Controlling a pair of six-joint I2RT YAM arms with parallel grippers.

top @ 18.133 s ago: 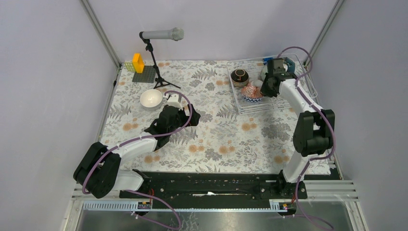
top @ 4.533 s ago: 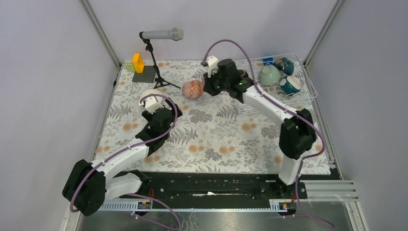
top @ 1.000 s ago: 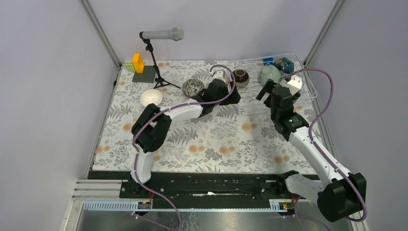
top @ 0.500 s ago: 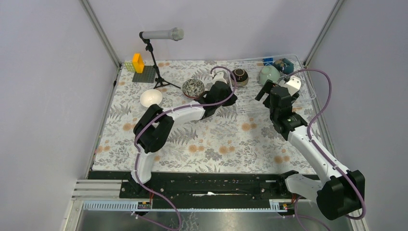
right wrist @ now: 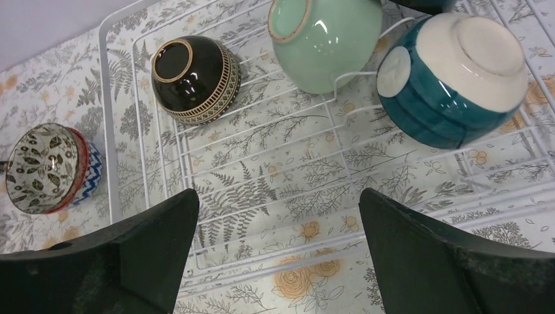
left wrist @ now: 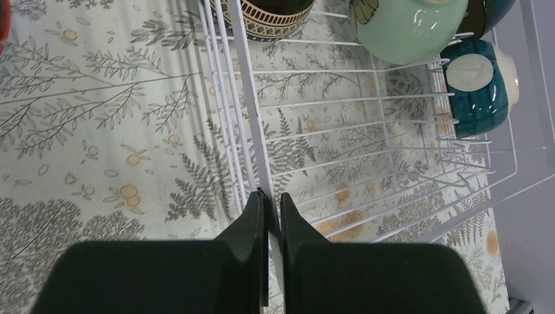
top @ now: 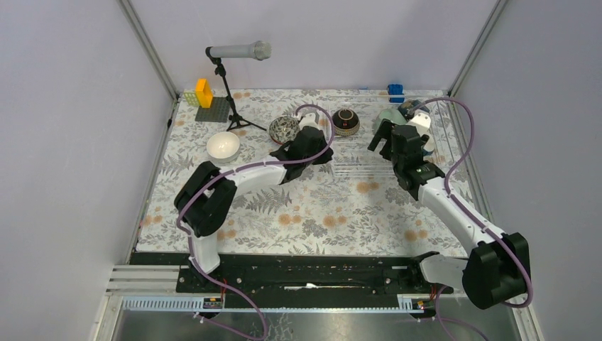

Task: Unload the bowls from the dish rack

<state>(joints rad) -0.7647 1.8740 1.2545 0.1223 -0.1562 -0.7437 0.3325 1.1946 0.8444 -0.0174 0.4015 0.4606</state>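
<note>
The white wire dish rack point(top: 355, 165) stands at the back right on the floral cloth. My left gripper point(left wrist: 267, 197) is shut on the rack's left rim bar point(left wrist: 252, 118); from above the left gripper point(top: 328, 155) sits at that corner. In the rack lie a dark brown bowl point(right wrist: 196, 78), a mint green bowl point(right wrist: 324, 39) and a teal bowl point(right wrist: 451, 78), all tipped. My right gripper point(right wrist: 278, 261) hangs open over the rack's front part, holding nothing. A white bowl point(top: 223, 145) and a nested stack of patterned bowls point(top: 284, 129) stand on the cloth left of the rack.
A microphone on a stand point(top: 239, 51) and a yellow block on a grey baseplate point(top: 204, 96) occupy the back left. A small blue item point(top: 395, 89) lies behind the rack. Enclosure walls close in on the left, right and back.
My left gripper has shut on the rack's rim and drawn back left, and the rack with its bowls has shifted left and nearer. The right gripper moved slightly left, still open.
</note>
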